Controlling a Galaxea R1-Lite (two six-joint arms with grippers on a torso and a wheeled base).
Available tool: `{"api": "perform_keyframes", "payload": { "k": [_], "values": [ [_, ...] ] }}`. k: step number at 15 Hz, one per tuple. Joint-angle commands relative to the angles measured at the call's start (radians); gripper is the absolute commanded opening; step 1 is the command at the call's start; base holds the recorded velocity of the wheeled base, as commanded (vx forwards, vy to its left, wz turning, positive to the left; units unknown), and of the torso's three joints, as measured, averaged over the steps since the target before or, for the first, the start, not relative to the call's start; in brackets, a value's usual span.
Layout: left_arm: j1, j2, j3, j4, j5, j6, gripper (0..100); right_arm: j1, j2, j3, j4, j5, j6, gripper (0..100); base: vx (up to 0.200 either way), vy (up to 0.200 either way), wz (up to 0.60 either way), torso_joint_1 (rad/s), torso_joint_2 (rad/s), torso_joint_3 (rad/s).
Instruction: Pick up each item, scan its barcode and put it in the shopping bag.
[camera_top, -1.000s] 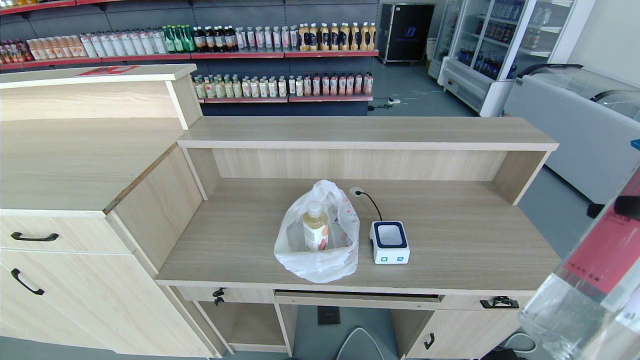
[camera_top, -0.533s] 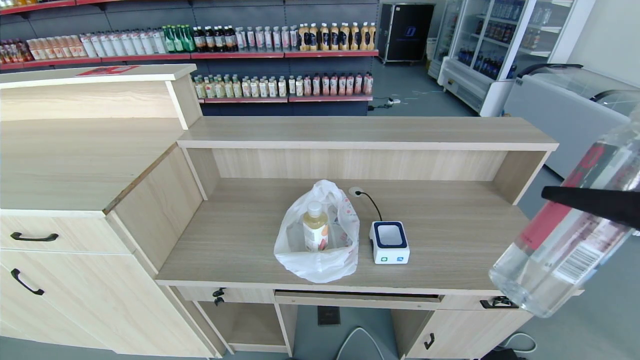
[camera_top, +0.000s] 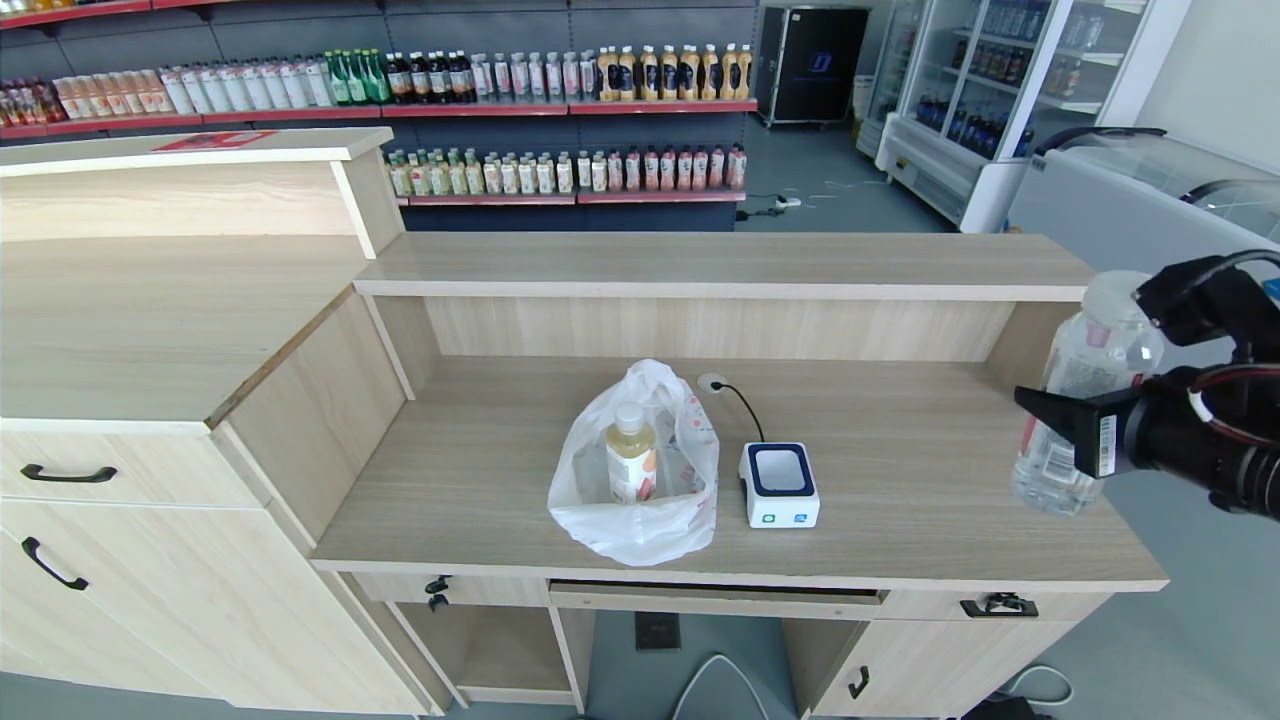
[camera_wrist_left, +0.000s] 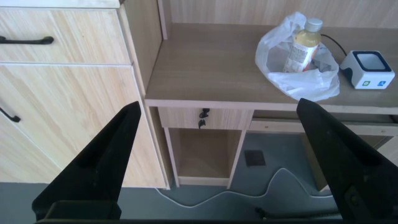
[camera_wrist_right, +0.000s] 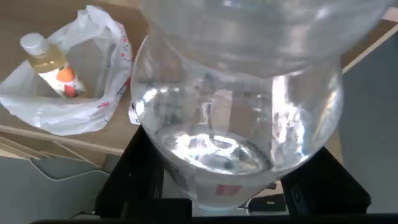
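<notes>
Right gripper (camera_top: 1075, 430) is clamped on clear plastic water bottle with red label (camera_top: 1095, 360), gripped at mid-body, cap up, tilted a little. The bottle is held over the right end of the light wooden checkout counter (camera_top: 900, 470), its base well above the surface, barcode strip turned outward beside the black finger. Small white box scanner with dark blue window frame (camera_top: 779, 484) is seen to the left of the right gripper, well apart from it, on the counter, black cable (camera_top: 745, 405) running from its back. White thin plastic shopping bag (camera_top: 600, 500) is placed further left of that gripper, just beside the scanner, mouth open. Pale yellow drink bottle with white cap (camera_top: 631, 455) is stood upright inside the bag. Left gripper (camera_wrist_left: 219, 106) is spread wide apart, nothing held between the fingers, kept low before the counter front; bag and scanner are seen ahead of it and higher, well apart
</notes>
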Motion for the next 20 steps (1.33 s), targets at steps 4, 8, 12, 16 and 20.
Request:
{"api": "perform_keyframes", "payload": {
  "k": [4,8,12,16,20],
  "values": [
    [0.001,0.0,0.0,0.0,0.0,0.0,100,-0.128,0.231,0.053,-0.22,-0.002,-0.244,0,0.0,0.0,0.0,0.0,0.0,0.0],
    [0.001,0.002,0.0,0.0,0.0,0.0,100,-0.154,0.353,0.103,-0.499,0.009,-0.454,0,0.0,0.0,0.0,0.0,0.0,0.0],
    [0.001,0.0,0.0,0.0,0.0,0.0,100,-0.165,0.475,0.135,-0.729,0.11,-0.546,0,0.0,0.0,0.0,0.0,0.0,0.0],
    [0.001,0.002,0.0,0.0,0.0,0.0,100,-0.252,0.571,0.144,-0.876,0.351,-0.703,0,0.0,0.0,0.6,0.004,0.0,0.0],
    [0.001,0.002,0.0,0.0,0.0,0.0,100,-0.297,0.659,0.135,-1.001,0.598,-0.793,0,0.0,0.0,0.45,0.004,0.0,0.002]
  ]
}}
